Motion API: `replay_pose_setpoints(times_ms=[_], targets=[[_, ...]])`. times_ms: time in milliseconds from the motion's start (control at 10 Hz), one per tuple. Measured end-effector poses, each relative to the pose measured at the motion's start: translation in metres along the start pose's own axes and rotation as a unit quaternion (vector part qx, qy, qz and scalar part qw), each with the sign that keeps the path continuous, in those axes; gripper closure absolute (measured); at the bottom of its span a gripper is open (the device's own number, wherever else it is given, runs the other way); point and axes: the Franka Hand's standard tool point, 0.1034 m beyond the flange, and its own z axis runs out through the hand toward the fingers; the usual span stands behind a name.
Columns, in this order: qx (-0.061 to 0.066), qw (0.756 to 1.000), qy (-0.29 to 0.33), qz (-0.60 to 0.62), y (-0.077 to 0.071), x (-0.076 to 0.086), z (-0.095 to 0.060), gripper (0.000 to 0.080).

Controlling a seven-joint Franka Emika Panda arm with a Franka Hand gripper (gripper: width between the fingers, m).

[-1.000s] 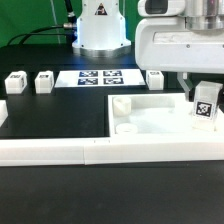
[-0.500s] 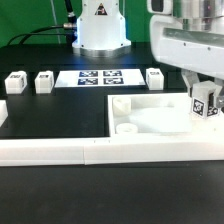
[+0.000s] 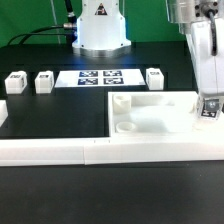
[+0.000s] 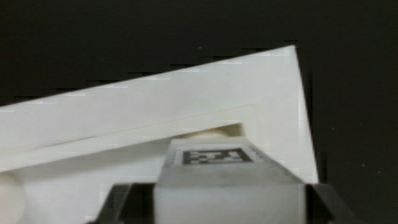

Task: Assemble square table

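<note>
The square table's slab (image 3: 150, 115) lies white with a raised rim, behind the border wall; it fills the wrist view (image 4: 143, 115) too. My gripper (image 3: 210, 108) is at the slab's corner on the exterior view's right. It is shut on a white tagged leg block (image 3: 209, 106), held at or just over that corner. In the wrist view the leg block (image 4: 222, 170) sits between my dark fingers (image 4: 125, 205), tag facing the camera, over a round hole in the slab. Three more leg blocks (image 3: 15, 83) (image 3: 43, 81) (image 3: 156, 77) stand behind the slab.
The marker board (image 3: 100, 76) lies flat in front of the robot base (image 3: 100, 25). The long low white border wall (image 3: 60, 150) runs along the front. The table surface is black.
My gripper has turned in place. The held leg block has stayed at the slab's right corner.
</note>
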Motion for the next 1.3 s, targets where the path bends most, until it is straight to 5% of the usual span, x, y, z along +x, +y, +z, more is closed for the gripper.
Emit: replay_pose_setpoints(times_ms=[100, 200, 300, 400, 600, 700, 800, 1000, 1200, 1300], targets=[[0.0, 0.999, 0.001, -0.046, 0.0, 0.0, 0.0, 0.0502], [0.0, 0.989, 0.01, -0.144, 0.002, -0.005, -0.001, 0.0288], [0.009, 0.973, 0.01, -0.232, 0.009, -0.005, -0.001, 0.0179], [0.008, 0.944, 0.017, -0.33, 0.014, -0.005, 0.002, 0.0159], [0.006, 0.91, 0.018, -0.415, 0.013, -0.002, 0.002, 0.0151], [0.0, 0.874, 0.022, -0.486, 0.012, 0.0, 0.002, 0.0151], [-0.012, 0.812, 0.028, -0.582, 0.005, 0.005, 0.001, 0.0151], [-0.017, 0.73, 0.024, -0.683, -0.007, 0.014, -0.001, 0.0151], [-0.018, 0.722, 0.026, -0.691, -0.007, 0.014, 0.0, 0.0151], [-0.017, 0.735, 0.026, -0.678, -0.007, 0.014, 0.0, 0.027]])
